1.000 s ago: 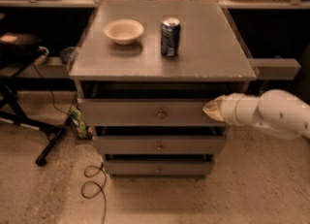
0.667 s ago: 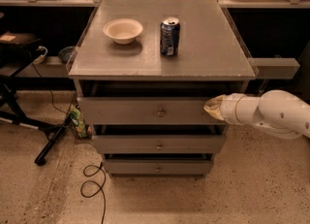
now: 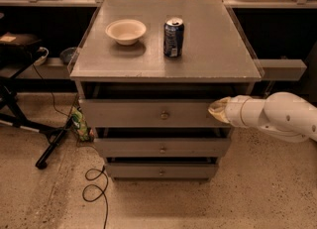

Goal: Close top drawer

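Almost nothing has moved: tool still sits at the right end of the top drawer front. Can't tell if it's apart or together. Drawer still juts out under the desk top, so I'd say the push isn't finished.

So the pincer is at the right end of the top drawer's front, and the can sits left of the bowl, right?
No. The camera view shows the can right of the bowl. The pincer is at the right end of the top drawer.
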### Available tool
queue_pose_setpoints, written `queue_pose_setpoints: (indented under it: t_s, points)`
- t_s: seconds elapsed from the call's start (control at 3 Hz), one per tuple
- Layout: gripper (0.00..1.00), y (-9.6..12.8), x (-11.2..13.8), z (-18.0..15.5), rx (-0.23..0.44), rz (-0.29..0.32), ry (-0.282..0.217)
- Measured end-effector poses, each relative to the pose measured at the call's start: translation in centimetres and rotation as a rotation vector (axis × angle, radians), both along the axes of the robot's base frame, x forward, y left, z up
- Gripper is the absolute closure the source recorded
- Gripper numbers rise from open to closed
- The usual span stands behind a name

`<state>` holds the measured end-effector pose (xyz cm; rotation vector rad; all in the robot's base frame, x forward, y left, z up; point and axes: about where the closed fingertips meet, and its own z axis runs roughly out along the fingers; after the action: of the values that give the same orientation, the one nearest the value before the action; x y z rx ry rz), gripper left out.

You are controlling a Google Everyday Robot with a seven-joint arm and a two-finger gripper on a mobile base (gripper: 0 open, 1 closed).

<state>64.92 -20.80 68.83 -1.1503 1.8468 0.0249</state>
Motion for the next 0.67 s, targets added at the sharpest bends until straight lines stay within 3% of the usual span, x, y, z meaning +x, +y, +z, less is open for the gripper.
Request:
queue_pose_setpoints:
  t_s: [0.33,0.67]
  points:
    - [0.58,-0.1,-2.3,0.6,0.005,0.004,-0.014]
    - [0.35,-0.2,-6.7,1.7,0.023,-0.002,-0.019]
